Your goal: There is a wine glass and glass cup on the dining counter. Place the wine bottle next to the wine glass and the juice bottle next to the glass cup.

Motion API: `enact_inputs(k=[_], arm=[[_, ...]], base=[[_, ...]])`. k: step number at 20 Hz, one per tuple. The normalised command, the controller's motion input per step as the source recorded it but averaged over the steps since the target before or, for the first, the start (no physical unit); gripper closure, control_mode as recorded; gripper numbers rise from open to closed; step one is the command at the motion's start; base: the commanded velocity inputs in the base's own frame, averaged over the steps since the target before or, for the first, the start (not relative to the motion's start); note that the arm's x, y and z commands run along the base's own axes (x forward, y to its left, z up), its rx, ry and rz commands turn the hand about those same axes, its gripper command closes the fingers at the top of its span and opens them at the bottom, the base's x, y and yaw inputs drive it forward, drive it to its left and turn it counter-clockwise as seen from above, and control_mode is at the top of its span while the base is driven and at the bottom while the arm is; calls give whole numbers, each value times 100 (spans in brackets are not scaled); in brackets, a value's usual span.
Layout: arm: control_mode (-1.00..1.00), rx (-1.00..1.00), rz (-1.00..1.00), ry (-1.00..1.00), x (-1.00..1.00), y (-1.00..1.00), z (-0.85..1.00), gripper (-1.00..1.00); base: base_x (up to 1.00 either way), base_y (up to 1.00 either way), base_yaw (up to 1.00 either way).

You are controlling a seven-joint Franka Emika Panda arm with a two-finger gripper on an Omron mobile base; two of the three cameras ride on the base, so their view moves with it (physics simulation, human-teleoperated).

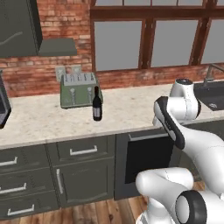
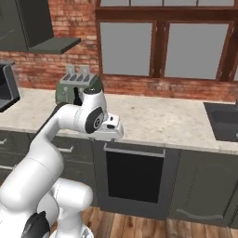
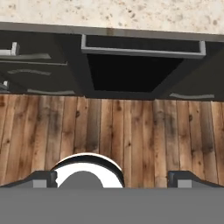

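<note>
From the left base view, the wine bottle (image 1: 97, 104) stands upright on the worktop (image 1: 43, 120), in front of the toaster's right end, long axis vertical. In the right base view, the arm is folded low in front of the oven (image 2: 135, 176). In the hand view, the hand (image 3: 113, 177) looks down at the wooden floor (image 3: 131, 131), tips well apart and holding nothing; the bottle sits up and off to the left, so expect a rise and reach.

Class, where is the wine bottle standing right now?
In the left base view, the wine bottle stands upright on the wall counter, in front of the green toaster's right end, below the window.
</note>
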Motion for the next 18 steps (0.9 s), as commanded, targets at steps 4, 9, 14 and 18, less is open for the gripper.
enact_inputs(k=[4,9,14,18], arm=[[100,0,0,0,0,0,0,-100],[100,0,0,0,0,0,0,-100],[100,0,0,0,0,0,0,-100],[100,0,0,0,0,0,0,-100]], base=[[67,42,0],[70,32,0],[63,16,0],[59,4,0]])
